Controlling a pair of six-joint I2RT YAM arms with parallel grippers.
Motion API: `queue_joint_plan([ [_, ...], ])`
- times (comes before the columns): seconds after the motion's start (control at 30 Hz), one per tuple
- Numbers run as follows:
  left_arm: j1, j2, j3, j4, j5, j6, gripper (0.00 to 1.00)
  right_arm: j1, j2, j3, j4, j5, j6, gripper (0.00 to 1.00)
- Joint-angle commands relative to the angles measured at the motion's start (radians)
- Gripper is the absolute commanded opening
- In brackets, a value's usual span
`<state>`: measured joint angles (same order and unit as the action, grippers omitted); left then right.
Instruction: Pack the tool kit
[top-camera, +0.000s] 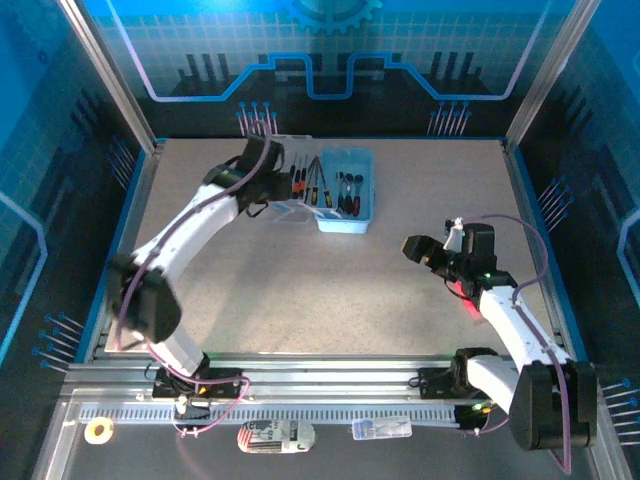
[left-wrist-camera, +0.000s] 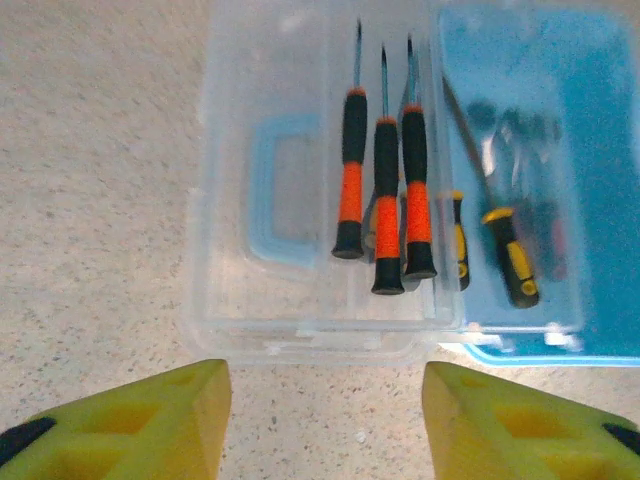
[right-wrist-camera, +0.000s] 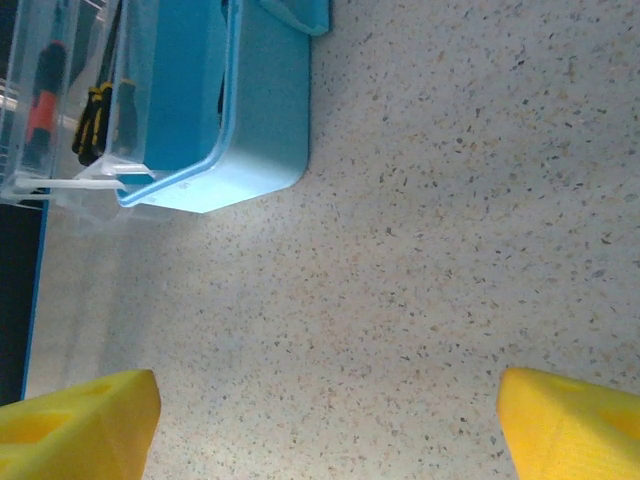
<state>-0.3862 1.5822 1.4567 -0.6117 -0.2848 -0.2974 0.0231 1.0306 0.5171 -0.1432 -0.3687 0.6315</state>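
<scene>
Left claw (left-wrist-camera: 326, 420) we log empty, jaws apart, beside the tool kit box (left-wrist-camera: 612, 100); right claw (right-wrist-camera: 325, 425) likewise, farther off.

The left arm (top-camera: 190, 240) rises from its base, folds at the elbow and stretches far forward and to the right with its wrist pitched down. The left gripper (left-wrist-camera: 325, 395) points downward, its yellow fingers (left-wrist-camera: 150, 420) parted and nothing between them. The right arm (top-camera: 515, 320) doubles back at a low elbow beside its base and reaches a shorter way forward and left, the right gripper (right-wrist-camera: 325, 400) spread wide and empty.
</scene>
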Motion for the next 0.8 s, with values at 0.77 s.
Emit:
queue_joint_plan([
  [0.77,0.405,0.105,-0.356,0.507,0.466,-0.325,0.37,0.209,0.740,0.592,0.119,0.011,0.013,0.68],
])
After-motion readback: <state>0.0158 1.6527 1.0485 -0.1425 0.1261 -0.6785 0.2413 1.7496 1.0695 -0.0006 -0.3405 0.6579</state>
